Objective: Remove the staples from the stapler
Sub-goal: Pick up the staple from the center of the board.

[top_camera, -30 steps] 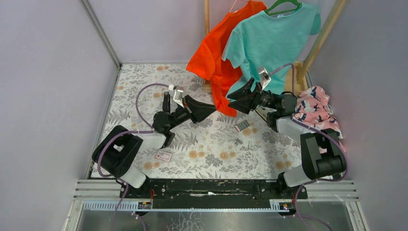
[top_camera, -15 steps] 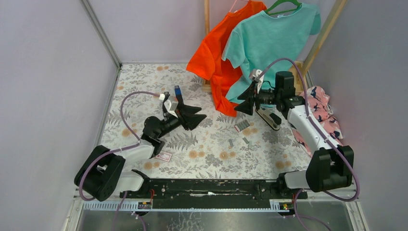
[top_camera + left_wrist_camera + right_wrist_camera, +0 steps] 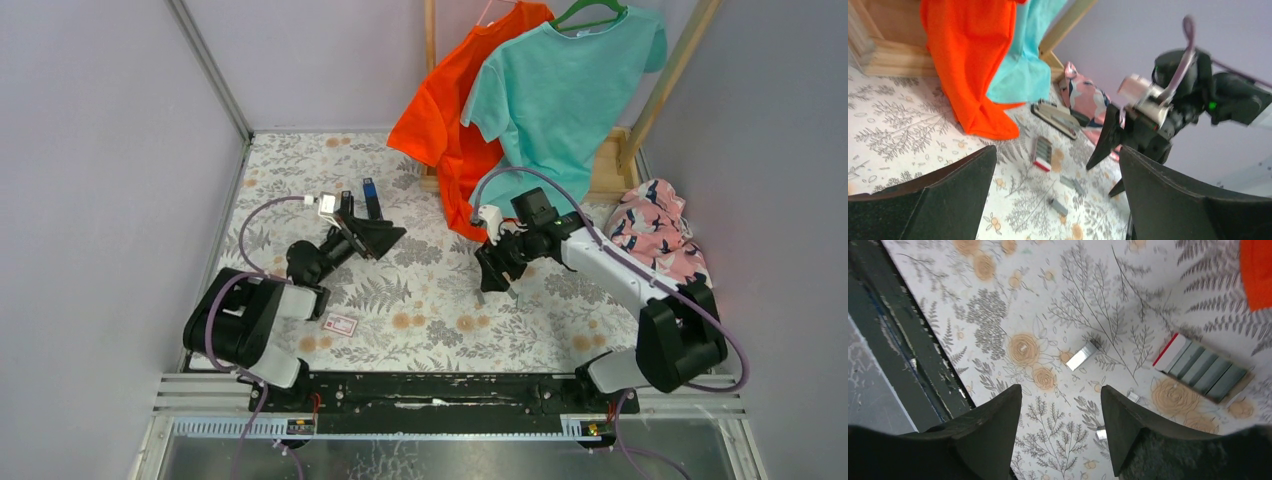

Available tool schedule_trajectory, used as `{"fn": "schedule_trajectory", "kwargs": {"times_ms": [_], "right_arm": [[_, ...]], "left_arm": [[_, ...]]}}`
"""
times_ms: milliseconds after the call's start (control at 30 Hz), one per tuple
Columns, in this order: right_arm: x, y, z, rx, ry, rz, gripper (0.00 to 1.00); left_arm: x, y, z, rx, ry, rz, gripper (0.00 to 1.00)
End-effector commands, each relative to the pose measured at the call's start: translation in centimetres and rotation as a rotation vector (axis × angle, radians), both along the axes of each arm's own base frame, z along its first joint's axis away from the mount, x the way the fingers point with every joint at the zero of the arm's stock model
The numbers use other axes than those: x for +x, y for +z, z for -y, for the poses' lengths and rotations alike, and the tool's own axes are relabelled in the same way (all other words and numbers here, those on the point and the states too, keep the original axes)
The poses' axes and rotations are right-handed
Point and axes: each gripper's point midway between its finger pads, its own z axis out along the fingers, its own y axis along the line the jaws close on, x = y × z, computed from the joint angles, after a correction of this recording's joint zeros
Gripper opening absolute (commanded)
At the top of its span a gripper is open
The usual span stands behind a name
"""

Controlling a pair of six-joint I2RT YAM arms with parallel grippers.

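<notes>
Flowered tablecloth ran between walls at the left and right edges, with shirts hanging over the far edge and bare cloth mid-desk. Right gripper hung spread and empty, its arm bent down over loose staples. Left gripper gaped wide, holding nothing, its arm low, pointing toward mid-desk. The stapler lay toward the right edge near a pink cloth.

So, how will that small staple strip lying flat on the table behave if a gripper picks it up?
The staple strip lies flat and low on the table, so a grasp may slide off. It looks like thin, shiny metal: probably light and slippery. Shorter bits nearby suggest it snaps easily.
</notes>
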Motion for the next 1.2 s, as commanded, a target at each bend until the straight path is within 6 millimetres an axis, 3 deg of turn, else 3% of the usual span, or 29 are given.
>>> {"fn": "schedule_trajectory", "kwargs": {"times_ms": [0,100,200,367,600,800,1167], "right_arm": [[0.6,-1.1,0.2,-0.147,-0.146,-0.061,0.68],[1.0,-2.0,-0.6,-0.22,-0.223,-0.08,0.66],[1.4,-2.8,-1.5,-0.233,-0.289,-0.124,0.65],[1.6,-4.6,-2.2,-0.305,-0.39,-0.127,0.61],[3.0,-5.0,-2.1,-0.378,-0.517,-0.062,0.56],[2.7,-7.5,-2.2,-0.468,-0.555,-0.083,0.55],[1.5,-8.7,-2.3,-0.487,-0.542,-0.139,0.41]], "left_arm": [[0.3,2.3,-1.3,-0.026,0.069,0.029,1.0],[2.4,0.5,-2.9,0.226,0.271,-0.015,1.0],[2.2,0.7,-4.7,0.512,0.472,0.02,1.0],[0.3,2.3,-5.9,0.448,0.517,0.09,1.0],[-0.3,0.7,-6.7,0.51,0.527,0.074,1.0],[-0.5,-0.1,-7.8,0.539,0.573,0.056,1.0],[-0.9,-0.7,-8.8,0.561,0.606,0.06,1.0]]}}
